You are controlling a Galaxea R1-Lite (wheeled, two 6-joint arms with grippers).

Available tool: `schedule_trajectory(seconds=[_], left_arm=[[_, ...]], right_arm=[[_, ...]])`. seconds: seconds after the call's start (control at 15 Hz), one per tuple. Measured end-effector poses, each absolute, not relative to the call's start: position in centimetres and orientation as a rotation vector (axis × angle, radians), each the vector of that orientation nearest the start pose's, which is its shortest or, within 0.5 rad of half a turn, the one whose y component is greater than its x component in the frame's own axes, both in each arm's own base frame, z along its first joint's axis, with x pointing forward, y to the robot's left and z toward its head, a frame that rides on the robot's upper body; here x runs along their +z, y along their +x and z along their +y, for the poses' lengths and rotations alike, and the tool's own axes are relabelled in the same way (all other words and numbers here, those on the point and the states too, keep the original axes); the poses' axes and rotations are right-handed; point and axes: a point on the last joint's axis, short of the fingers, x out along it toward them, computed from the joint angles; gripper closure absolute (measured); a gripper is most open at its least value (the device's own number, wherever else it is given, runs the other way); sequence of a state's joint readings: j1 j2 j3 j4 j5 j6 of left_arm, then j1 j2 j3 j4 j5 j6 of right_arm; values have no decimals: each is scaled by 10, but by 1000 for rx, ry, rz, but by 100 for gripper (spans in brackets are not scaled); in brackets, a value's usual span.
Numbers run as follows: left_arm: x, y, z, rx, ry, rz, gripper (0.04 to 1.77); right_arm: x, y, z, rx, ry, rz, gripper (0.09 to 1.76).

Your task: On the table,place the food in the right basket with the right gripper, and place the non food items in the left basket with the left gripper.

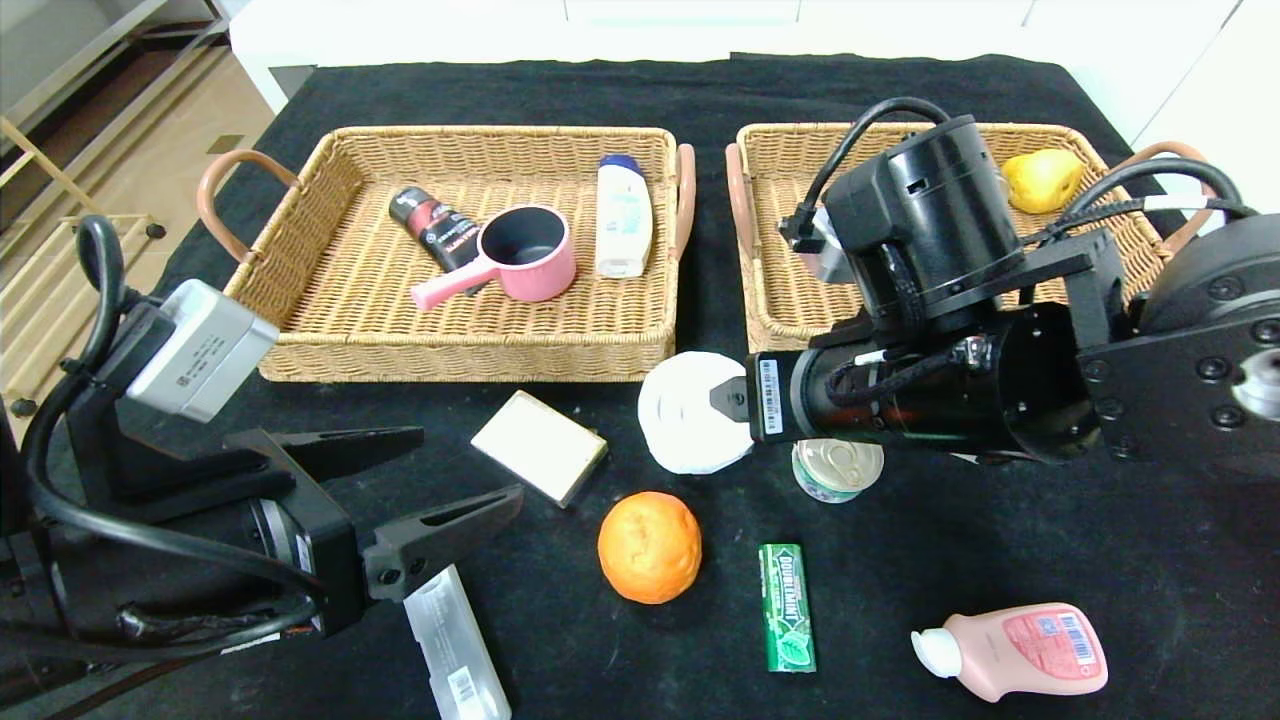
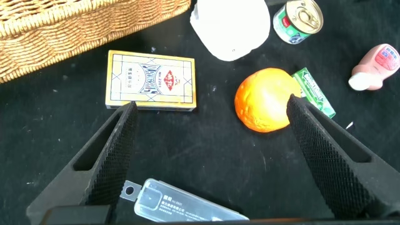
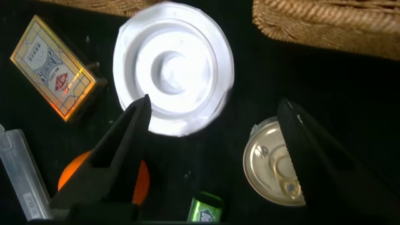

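My right gripper [image 3: 214, 103] stands open and empty over the table [image 1: 1000, 540], one finger by the white tub [image 3: 172, 69] and the other over the edge of the tin [image 3: 278, 165]. The orange [image 1: 650, 547], gum pack [image 1: 786, 607] and pink bottle [image 1: 1015, 650] lie nearer the front. At the front left my left gripper [image 1: 470, 465] is open and empty above the translucent case [image 2: 187, 203], with the beige box [image 2: 151, 80] just beyond it. The left basket [image 1: 460, 355] and the right basket [image 1: 775, 300] stand at the back.
The left basket holds a pink pot [image 1: 525, 255], a black tube [image 1: 435, 228] and a white bottle [image 1: 623, 215]. A yellow pear [image 1: 1042, 180] lies in the right basket's far corner. The right arm covers much of that basket.
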State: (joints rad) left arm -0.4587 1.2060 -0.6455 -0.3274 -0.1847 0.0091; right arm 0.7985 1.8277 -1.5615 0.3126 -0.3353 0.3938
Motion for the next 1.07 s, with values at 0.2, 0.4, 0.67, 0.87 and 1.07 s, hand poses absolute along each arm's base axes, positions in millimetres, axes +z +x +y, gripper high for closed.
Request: schedule_trajectory(seconds=[0.2, 0.4, 0.67, 0.87, 1.07], left_arm=[[228, 160, -84, -640, 41, 231, 9], [228, 160, -84, -639, 43, 231, 9], [228, 160, -84, -640, 43, 232, 9], [227, 160, -84, -639, 43, 232, 9], [227, 160, -84, -638, 43, 234, 9]], right_arm=[[270, 236, 235, 307, 46, 562, 29], [267, 231, 229, 219, 20, 539, 25], [258, 233, 230, 130, 44, 538, 20], [248, 240, 232, 80, 92, 557, 18], [241, 246, 232, 55, 108, 573, 17]])
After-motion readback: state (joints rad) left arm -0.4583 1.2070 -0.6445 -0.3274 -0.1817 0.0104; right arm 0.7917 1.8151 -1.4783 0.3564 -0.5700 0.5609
